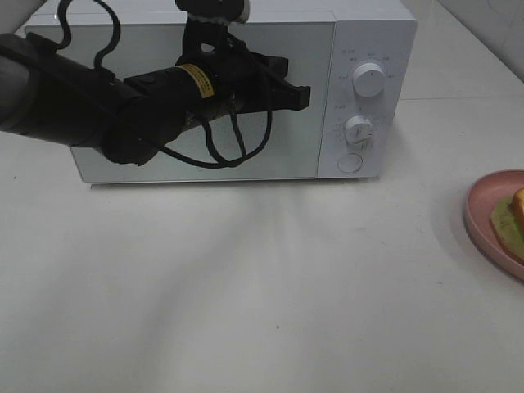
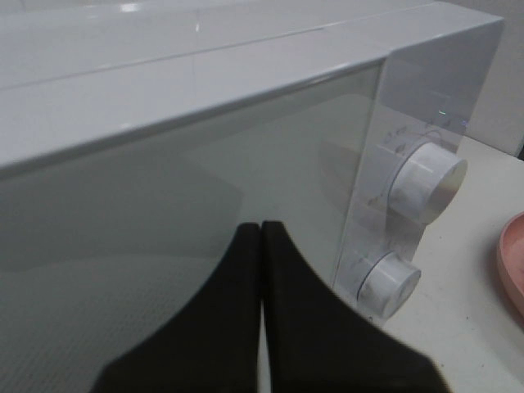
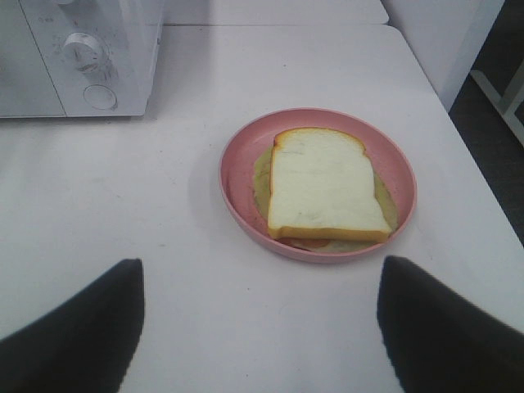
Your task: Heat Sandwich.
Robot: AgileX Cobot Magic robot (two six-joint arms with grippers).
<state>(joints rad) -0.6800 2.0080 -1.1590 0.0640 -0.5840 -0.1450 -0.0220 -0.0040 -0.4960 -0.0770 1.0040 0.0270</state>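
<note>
In the high view the sandwich sits at the far right edge of the frame, and most of it is cut off. Only a bit of yellow bread and green filling shows there, on a pink plate that is cut off too. The right wrist view shows the whole sandwich in the middle of the frame, lying flat inside the round plate, with white bread on top and pale green peeking out around it. There is one sandwich and one plate.

One white microwave stands on the white desk in the upper part of the high view. Its door is shut. The black left arm hides a big part of the glass door. It has two round knobs, an upper knob and a lower knob, and one round button below them. The small marks around the knobs are too tiny to read.

The left pincer is closed with nothing in it, its two black fingers pressed together, near the glass. The right pincer is not seen in the high view. Its two fingers stand wide apart, open and holding nothing, at the bottom of the right wrist frame.
</note>
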